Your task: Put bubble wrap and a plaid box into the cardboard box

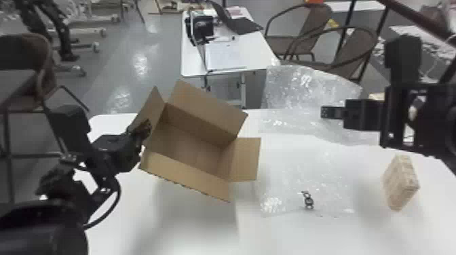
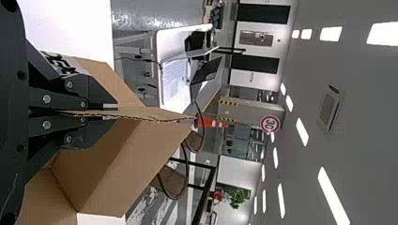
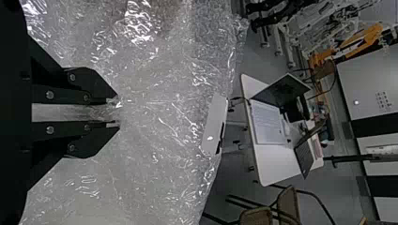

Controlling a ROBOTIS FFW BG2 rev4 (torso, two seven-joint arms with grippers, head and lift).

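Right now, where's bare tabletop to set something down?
Bare: table nearest the robot, in front of cardboard box and bubble wrap; narrower strip between bubble wrap and plaid box. Crowded: middle, under bubble wrap; left, where left gripper clamps a box flap.

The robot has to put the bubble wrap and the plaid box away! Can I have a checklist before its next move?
1. Cardboard box open at the top: ok.
2. Left gripper holding on: ok, its fingers are shut on a box flap.
3. Right gripper gripping the bubble wrap: ok, its fingers are shut on the wrap.
4. Bubble wrap in the cardboard box: not ok, it's beside it.
5. Plaid box inside too: not ok, it's on the table.
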